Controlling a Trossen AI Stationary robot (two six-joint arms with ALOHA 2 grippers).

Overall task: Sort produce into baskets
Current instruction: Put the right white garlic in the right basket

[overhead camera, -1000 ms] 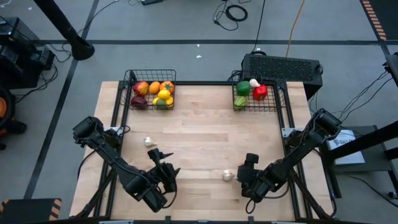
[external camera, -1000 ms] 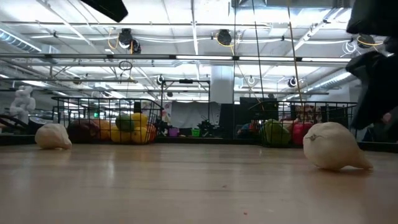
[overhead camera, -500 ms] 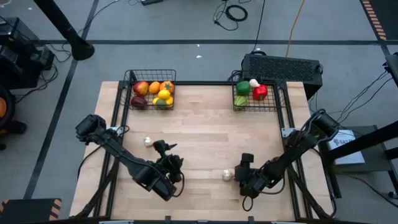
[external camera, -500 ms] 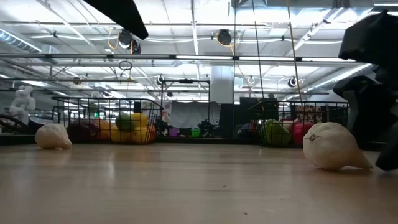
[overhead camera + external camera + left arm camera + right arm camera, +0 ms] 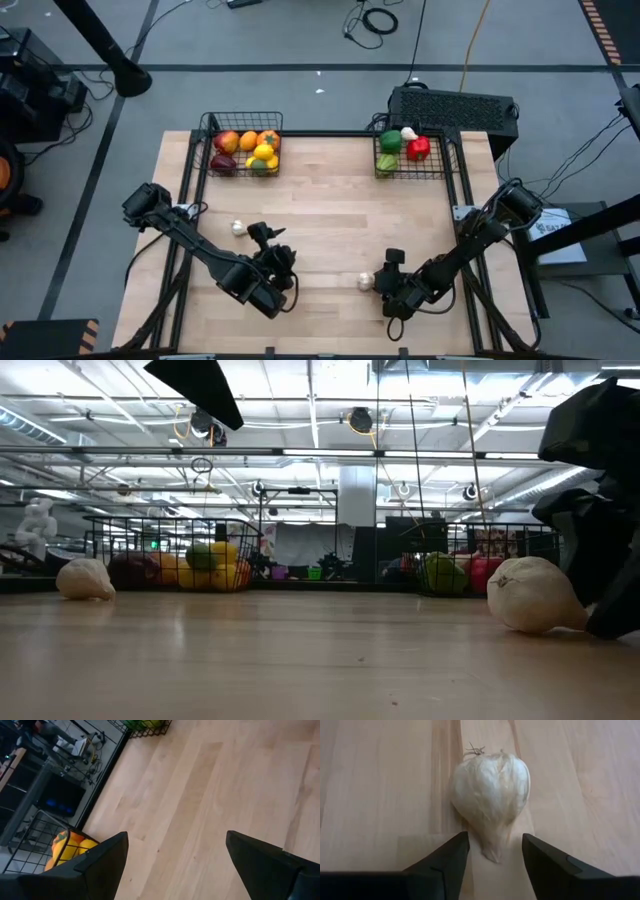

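Note:
A white garlic bulb (image 5: 365,282) lies on its side on the wooden table near the front right; it also shows in the low view (image 5: 533,595). My right gripper (image 5: 495,842) is open and low at the table. Its fingers stand on either side of the bulb's pointed end (image 5: 492,851), with a gap on both sides. A second garlic bulb (image 5: 238,228) lies at mid left. My left gripper (image 5: 272,247) is open and empty above the table, just right of that bulb. Two wire baskets stand at the far edge: the left one (image 5: 212,122) holds fruit, the right one (image 5: 445,170) holds green, red and white pieces.
A black vented box (image 5: 455,108) stands behind the right basket. The table frame's black rails run along the left side (image 5: 185,180) and the right side (image 5: 465,190). Bare wood (image 5: 330,210) lies between the baskets and the grippers.
My right gripper has gone down and toward the table's left edge, closing in on the near garlic bulb until its fingers flank the bulb's pointed end. My left gripper has moved toward the far edge, nearer the other bulb. Neither bulb has moved.

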